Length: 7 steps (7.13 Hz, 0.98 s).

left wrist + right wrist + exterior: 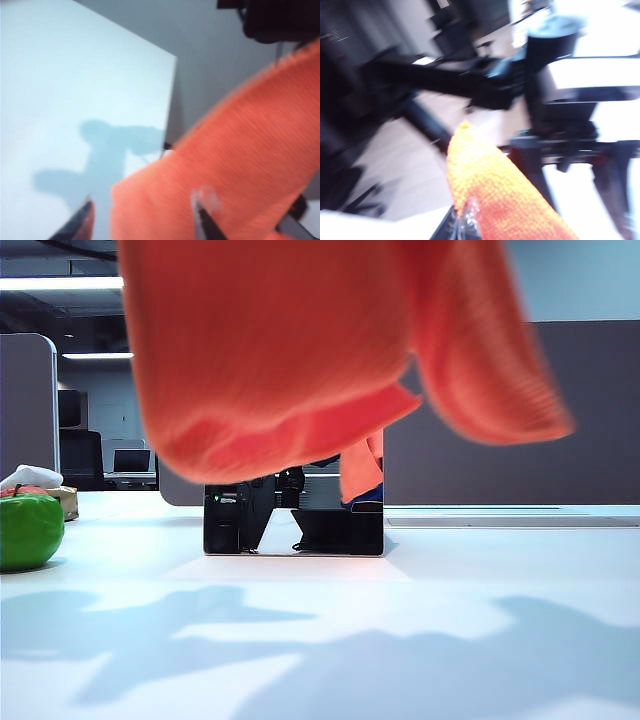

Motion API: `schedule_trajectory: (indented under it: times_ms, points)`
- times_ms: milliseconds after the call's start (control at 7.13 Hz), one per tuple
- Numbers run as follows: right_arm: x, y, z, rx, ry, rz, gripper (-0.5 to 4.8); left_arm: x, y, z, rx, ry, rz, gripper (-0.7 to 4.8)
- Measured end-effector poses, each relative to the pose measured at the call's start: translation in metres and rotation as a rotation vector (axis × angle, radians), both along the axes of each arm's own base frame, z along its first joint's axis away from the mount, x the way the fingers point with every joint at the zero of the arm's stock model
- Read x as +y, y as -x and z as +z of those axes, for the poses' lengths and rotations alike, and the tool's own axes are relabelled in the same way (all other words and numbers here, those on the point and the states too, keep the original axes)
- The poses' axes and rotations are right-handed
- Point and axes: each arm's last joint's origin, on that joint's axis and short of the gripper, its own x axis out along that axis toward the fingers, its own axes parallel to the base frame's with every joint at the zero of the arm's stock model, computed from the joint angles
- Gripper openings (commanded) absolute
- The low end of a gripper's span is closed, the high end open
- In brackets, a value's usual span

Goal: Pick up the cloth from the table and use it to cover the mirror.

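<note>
Far left on table: green apple, white rag behind.
Left gripper above table, left side: fingers apart, cloth lying loose between tips, no pinch.
Centre, far: mirror upright on table, top hidden behind hanging orange cloth.
Right gripper up high, right side: fingers pinched on cloth edge.

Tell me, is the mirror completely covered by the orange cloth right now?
No. The cloth hangs above, and the mirror has its lower face showing.
</note>
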Motion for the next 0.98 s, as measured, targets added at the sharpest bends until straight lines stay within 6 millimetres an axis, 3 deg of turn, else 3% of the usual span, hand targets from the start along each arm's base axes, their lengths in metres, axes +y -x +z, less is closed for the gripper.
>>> schedule_trajectory:
  times_ms: [140, 420, 561, 841, 981]
  points:
    - [-0.005, -0.006, 0.028, -0.252, -0.07, -0.157, -0.01, -0.002, -0.008, 0.015, -0.194, 0.078, 0.087, 2.52]
    - [-0.009, 0.003, 0.055, -0.326, -0.129, -0.126, -0.01, -0.004, -0.01, 0.014, -0.198, 0.077, 0.1, 2.52]
    - [-0.011, 0.006, 0.063, -0.35, -0.148, -0.118, -0.01, -0.004, -0.012, 0.013, -0.197, 0.077, 0.099, 3.14]
    - [-0.013, 0.004, 0.061, -0.316, -0.107, -0.124, -0.01, -0.004, -0.003, 0.026, -0.188, 0.194, -0.213, 3.14]
    - [-0.013, 0.004, 0.061, -0.315, -0.104, -0.124, -0.01, -0.004, -0.002, 0.026, -0.173, 0.195, -0.236, 3.14]
